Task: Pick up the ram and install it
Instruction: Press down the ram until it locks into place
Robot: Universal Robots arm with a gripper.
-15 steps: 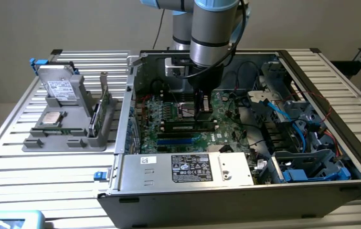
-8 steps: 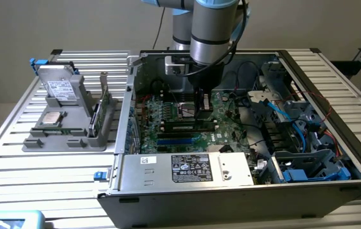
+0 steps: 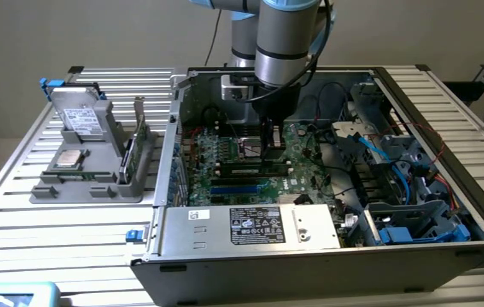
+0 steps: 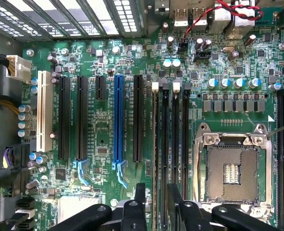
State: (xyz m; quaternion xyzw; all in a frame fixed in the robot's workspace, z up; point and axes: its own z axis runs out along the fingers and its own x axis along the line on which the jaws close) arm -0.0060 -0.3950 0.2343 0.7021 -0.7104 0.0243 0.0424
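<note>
glossy green motherboard (image 4: 101, 113), matt black plastic slots (image 4: 138, 118), ribbed bare-metal table (image 3: 54, 236)

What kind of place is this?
Probably a robotics lab for computer assembly: a silver-grey robot arm reaches into an open grey metal computer case with a green motherboard, on a slatted aluminium table.

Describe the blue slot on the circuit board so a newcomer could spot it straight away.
Inside the open computer case lies a green circuit board. In its row of long parallel slots, the blue slot sits between two black ones: the only blue one, the others being black or white.
</note>
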